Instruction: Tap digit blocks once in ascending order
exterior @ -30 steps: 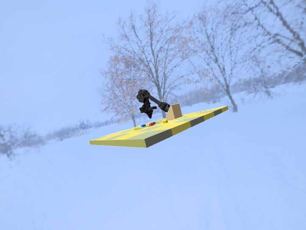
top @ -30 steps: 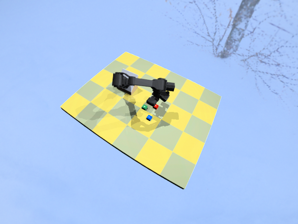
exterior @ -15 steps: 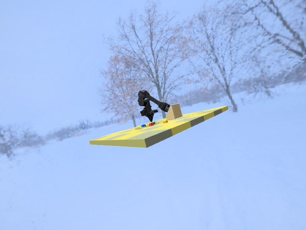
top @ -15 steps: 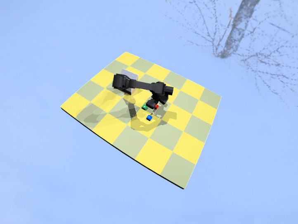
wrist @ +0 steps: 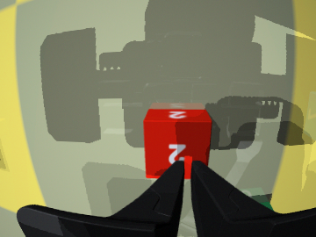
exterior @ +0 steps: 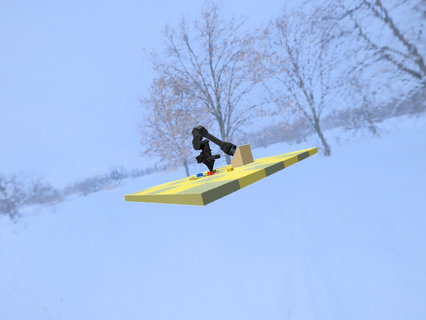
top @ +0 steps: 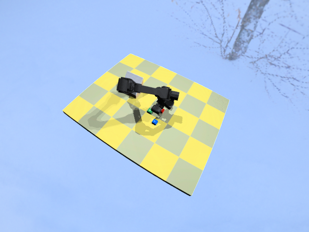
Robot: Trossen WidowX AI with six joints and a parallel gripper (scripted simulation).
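Note:
The red block (top: 162,110) (exterior: 210,173) (wrist: 159,140) shows a white 2 and sits flat. My gripper (exterior: 210,170) (wrist: 186,168) is shut with nothing between its fingers. Its tips are over the near part of the red block's top, at or just above it; I cannot tell if they touch. The green block (top: 149,111) (exterior: 215,170) (wrist: 266,204) is close beside, mostly hidden in the wrist view. The blue block (top: 154,122) (exterior: 199,175) lies a little apart. The yellow block (exterior: 230,169) is toward the wedge, hidden in the top view. Digits other than the 2 are not readable.
The checkered yellow and grey-green table (top: 159,159) (exterior: 164,198) carries a wedge-shaped box (top: 134,76) (exterior: 245,154) near the arm's base. The arm and its shadow cover part of the table around the blocks.

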